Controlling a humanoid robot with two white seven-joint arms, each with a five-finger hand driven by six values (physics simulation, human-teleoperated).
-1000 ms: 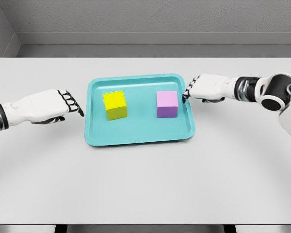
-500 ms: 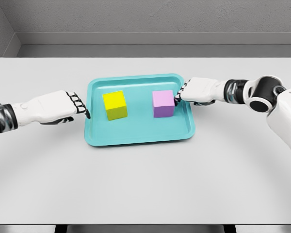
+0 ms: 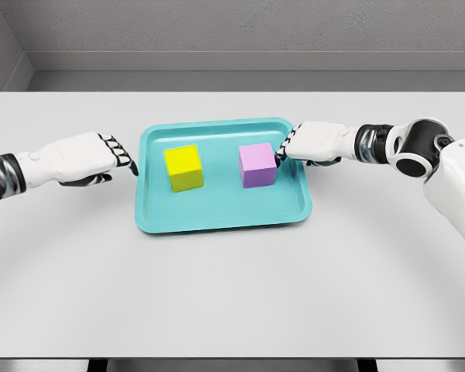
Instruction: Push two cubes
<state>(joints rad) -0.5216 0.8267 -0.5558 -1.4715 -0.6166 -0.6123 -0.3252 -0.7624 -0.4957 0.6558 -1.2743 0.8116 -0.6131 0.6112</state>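
A yellow cube (image 3: 184,167) sits in the left half of a teal tray (image 3: 217,217). A purple cube (image 3: 257,164) stands in the tray's right half. My right hand (image 3: 282,149) reaches in over the tray's right rim, its curled black-tipped fingers touching the purple cube's right face. My left hand (image 3: 125,157) hovers just outside the tray's left rim, fingers curled, apart from the yellow cube. Neither hand holds anything.
The tray lies in the middle of a pale grey table (image 3: 232,294). A grey wall runs behind the table's far edge. The right arm's elbow (image 3: 457,186) shows at the right.
My right hand has moved left over the rim and pushed the purple cube leftward. My left hand has moved right toward the tray and risen slightly. The yellow cube has not moved.
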